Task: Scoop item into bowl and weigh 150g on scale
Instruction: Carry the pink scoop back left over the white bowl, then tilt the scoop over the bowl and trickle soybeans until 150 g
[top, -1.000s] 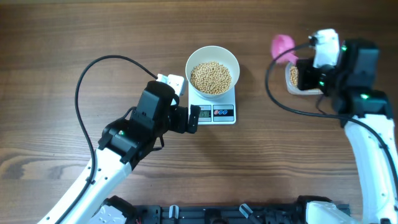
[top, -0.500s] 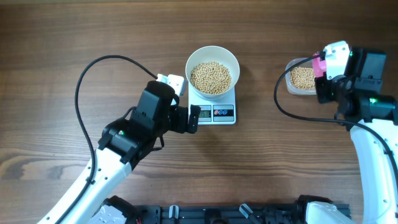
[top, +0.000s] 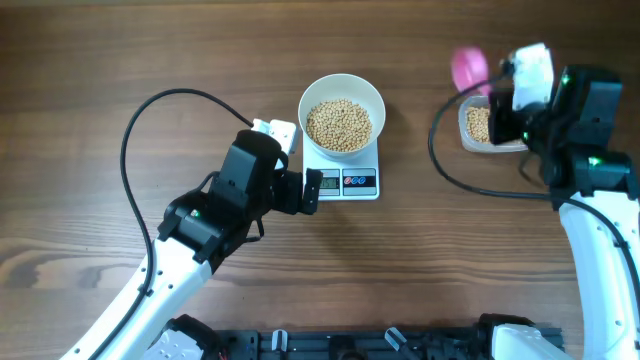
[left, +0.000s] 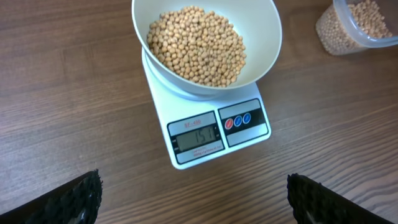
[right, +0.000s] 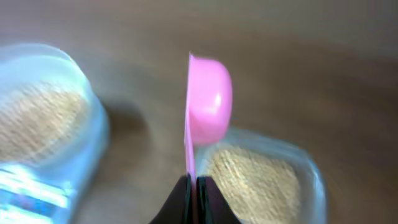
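The white bowl (top: 342, 84) holds a heap of beige beans (top: 339, 124) and stands on the white scale (top: 360, 182), whose display (left: 197, 136) shows digits. My left gripper (top: 312, 190) hovers just left of the scale's front edge. It is open, its fingertips (left: 74, 199) wide apart over bare wood. My right gripper (top: 497, 92) is shut on the handle of a pink scoop (top: 467, 68). The scoop is turned on edge just off the far-left corner of the clear tub (top: 470, 135) of beans. The wrist view shows the scoop (right: 209, 99) blurred beside the tub (right: 298, 168).
A black cable (top: 140, 130) loops across the table left of the left arm. Another cable (top: 450, 165) curves from the right arm toward the scale. A white block (top: 277, 132) on the left gripper shows beside the scale's left edge.
The right arm swung the scoop in over the tub, then back out to the tub's upper left. The left arm, bowl and scale have not moved.
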